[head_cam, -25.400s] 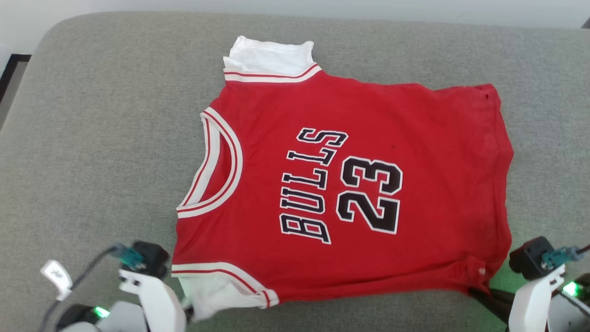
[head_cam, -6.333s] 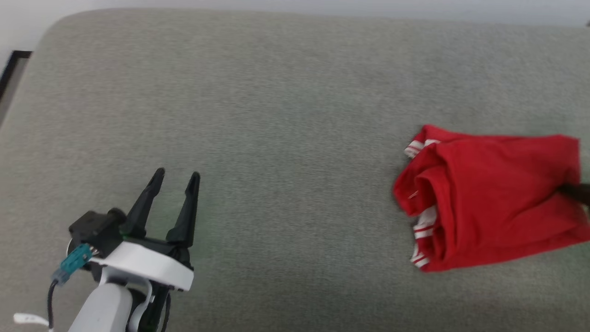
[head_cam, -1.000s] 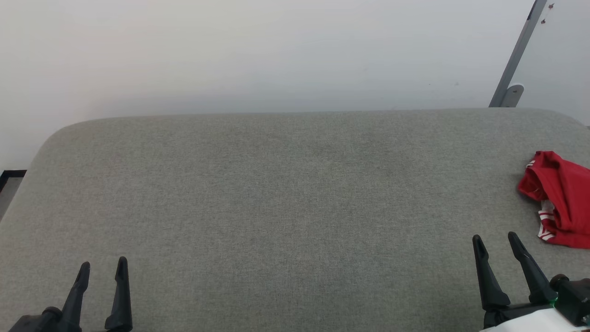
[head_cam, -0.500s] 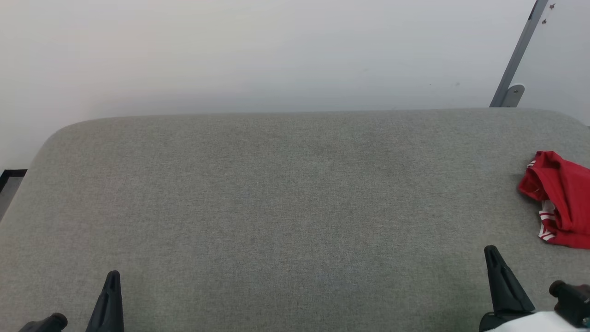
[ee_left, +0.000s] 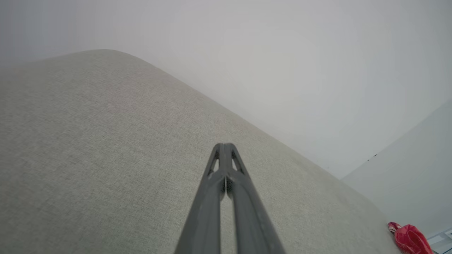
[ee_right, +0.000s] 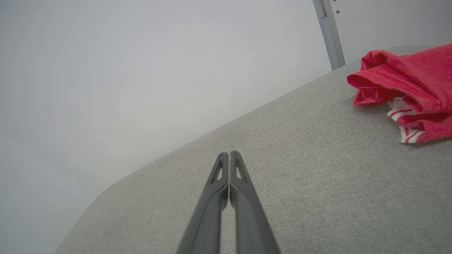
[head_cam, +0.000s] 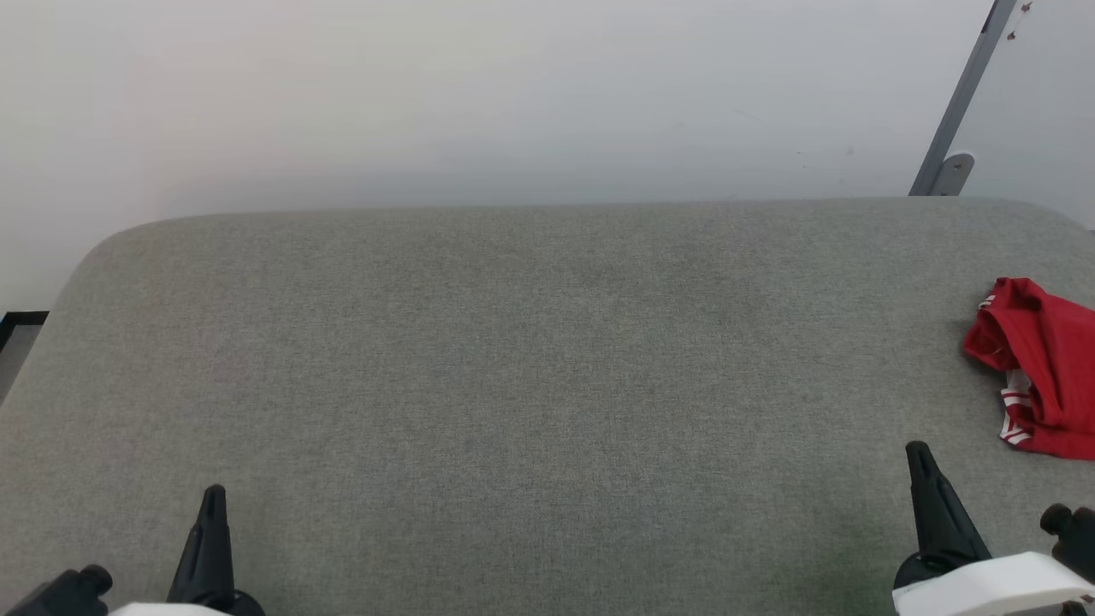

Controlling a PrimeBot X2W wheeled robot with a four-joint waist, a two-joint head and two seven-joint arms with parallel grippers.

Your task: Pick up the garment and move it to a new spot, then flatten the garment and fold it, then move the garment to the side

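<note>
Far right on the grey cushion lies the bundled red garment

Head view high over cushion, wrist views low, all sharing garment

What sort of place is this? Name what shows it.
Probably an indoor test room: a wide grey fabric-covered surface against a bare pale wall, a grey metal post behind its right end, and the red garment lying there.
</note>
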